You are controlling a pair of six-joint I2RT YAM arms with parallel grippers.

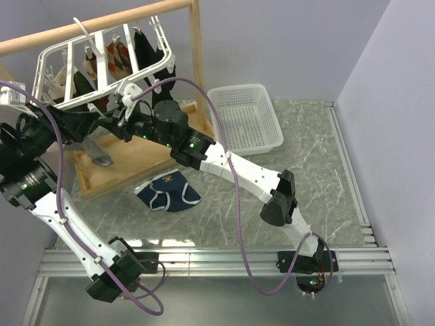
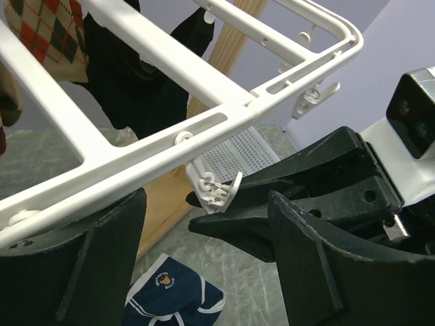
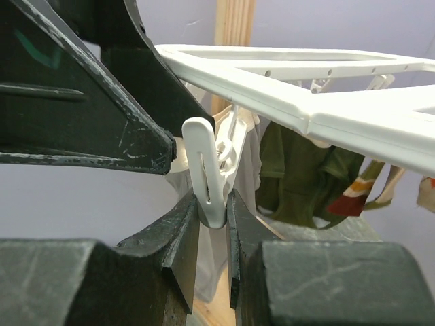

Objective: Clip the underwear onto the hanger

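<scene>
Pinching a hanger [image 3: 353, 115] clip [image 3: 206, 170]: right gripper [image 3: 212, 224]. Wide and empty: left gripper [image 2: 204, 265]; underwear [image 1: 170, 192] lies on table [image 1: 306, 163].

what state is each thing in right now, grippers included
left gripper, jaws open, empty
right gripper, jaws shut on the clip
clip, pinched at its lower end, hanging from the hanger
hanger, hanging tilted, other garments clipped on it
underwear, lying loose on the table, not clipped
basket, upright, empty
</scene>
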